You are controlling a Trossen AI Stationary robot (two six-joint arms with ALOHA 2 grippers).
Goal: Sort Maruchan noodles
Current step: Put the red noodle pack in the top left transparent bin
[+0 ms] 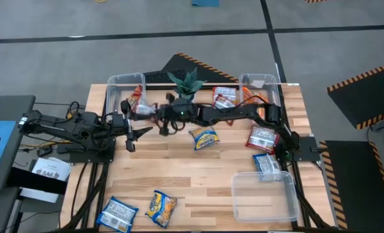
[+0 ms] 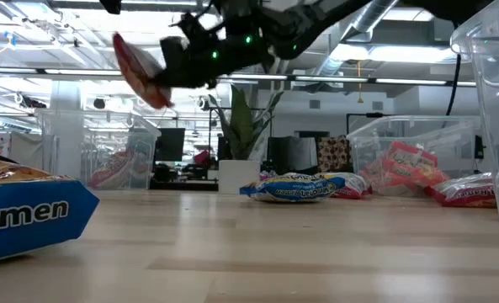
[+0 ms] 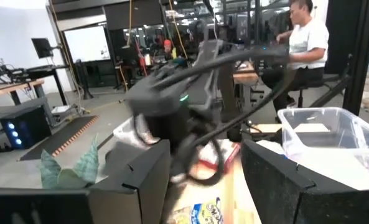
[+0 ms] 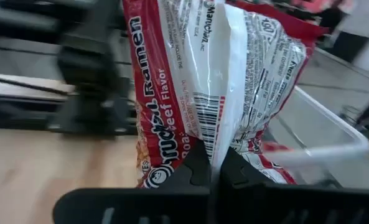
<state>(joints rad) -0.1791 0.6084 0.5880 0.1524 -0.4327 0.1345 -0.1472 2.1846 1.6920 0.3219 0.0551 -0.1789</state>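
A potted plant (image 1: 186,83) and clear bins (image 1: 125,94) crowd the counter's (image 1: 179,155) far edge. Above them, the right gripper's (image 1: 154,114) jaws pinch a crinkly red-and-white ramen packet (image 4: 209,81). The left gripper (image 1: 131,134) waits nearby, jaws part-open.

A robotics lab or workshop in an open industrial hall is indicated. A wooden table (image 1: 198,175) is set on a grey floor marked with hazard stripes (image 1: 363,81). Exposed ceiling ducts (image 2: 375,50), monitors (image 2: 172,143) and, seemingly, a seated person (image 3: 305,43) are seen behind.
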